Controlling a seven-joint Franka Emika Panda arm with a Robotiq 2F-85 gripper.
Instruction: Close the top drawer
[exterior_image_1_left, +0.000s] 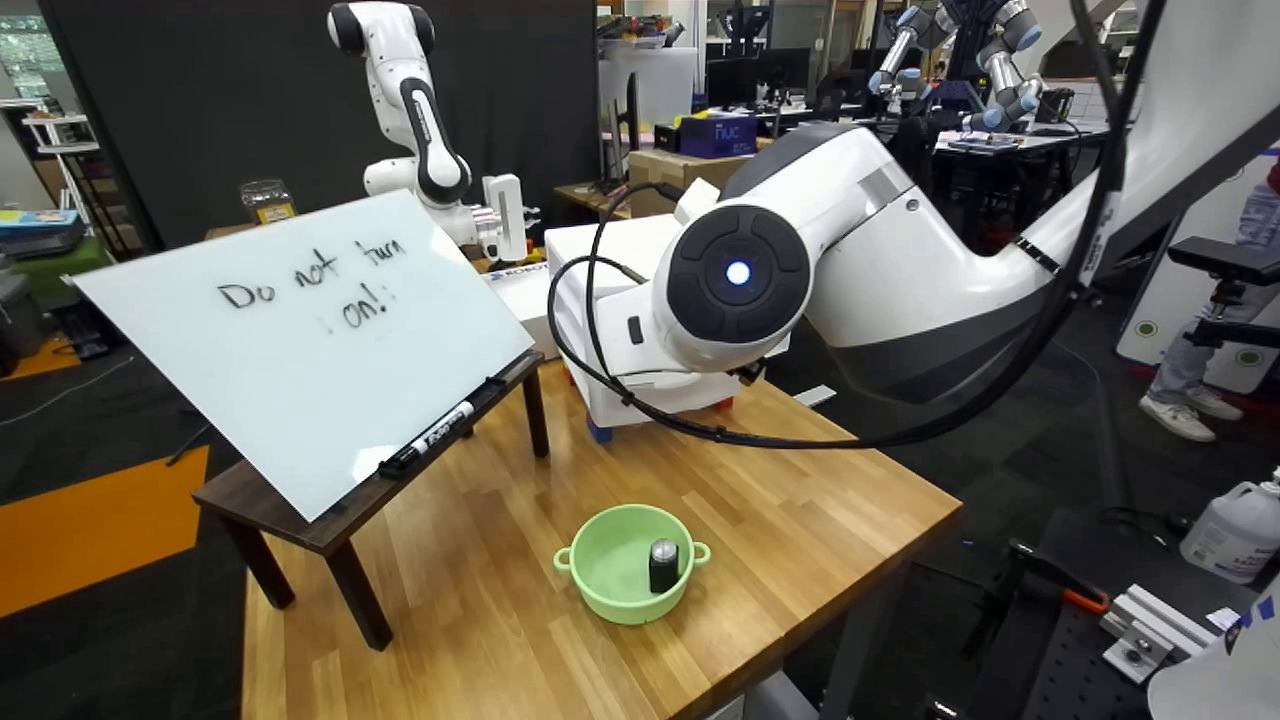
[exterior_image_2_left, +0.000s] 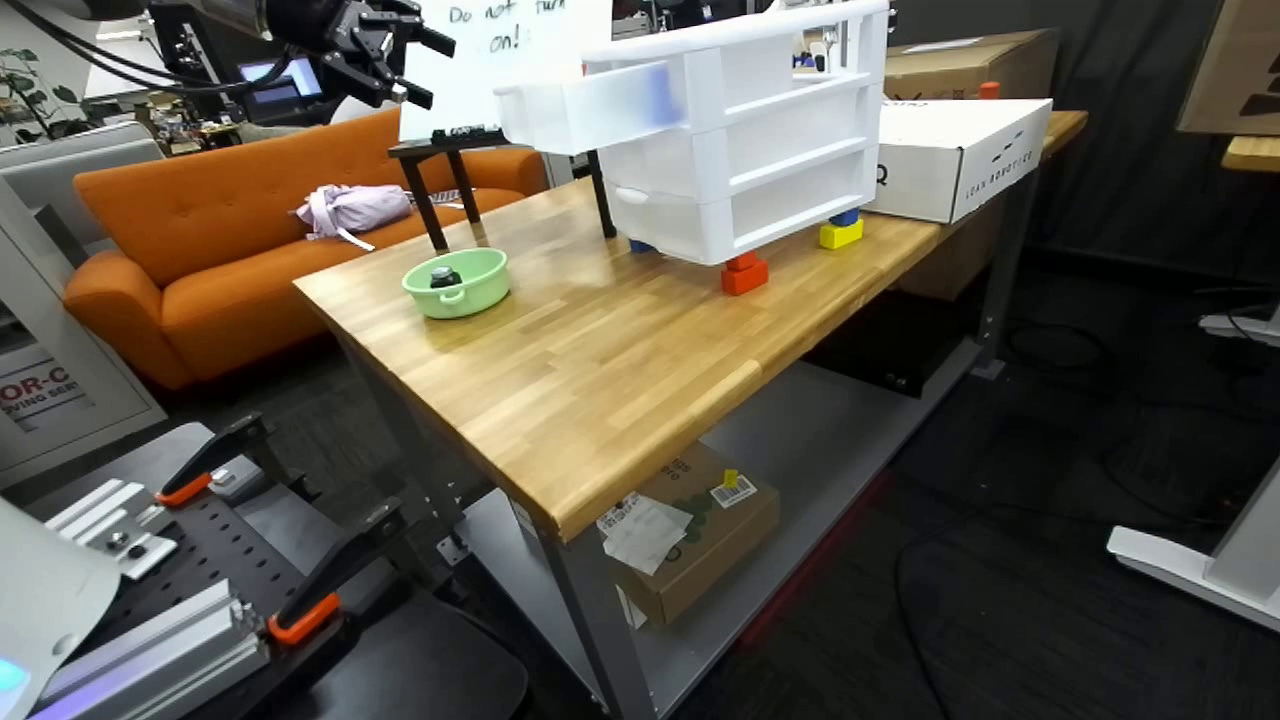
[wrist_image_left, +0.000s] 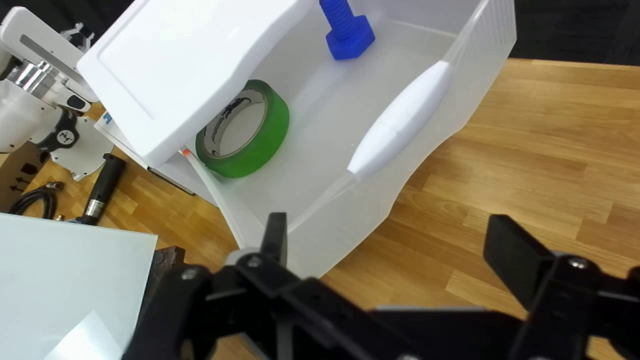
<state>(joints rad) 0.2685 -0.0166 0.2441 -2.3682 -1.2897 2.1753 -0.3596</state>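
1 white drawer unit (exterior_image_2_left: 740, 182) stands on red, yellow and blue blocks (exterior_image_2_left: 745, 278) on a wooden table (exterior_image_2_left: 560, 340), with its top drawer (exterior_image_2_left: 575, 115) sticking well out of the front. In the wrist view a roll of green tape (wrist_image_left: 272, 137) lies inside the top drawer, partly hidden by the drawer unit, and a blue bolt (wrist_image_left: 347, 42), partly out of view, sits there too. The gripper (exterior_image_2_left: 438, 74) hangs in front of the drawer unit, near the top drawer but apart from it in an exterior view, with its fingers (wrist_image_left: 507, 255) spread wide. Also in front of the drawer unit is a green bowl (exterior_image_1_left: 612, 545) holding a small black object (exterior_image_1_left: 663, 570) with a silver top. Beside the drawer unit a whiteboard (exterior_image_1_left: 310, 340) marked "Do not turn on!" leans on a dark bench (exterior_image_1_left: 260, 510), and behind the drawer unit lies a white box (exterior_image_2_left: 915, 180).
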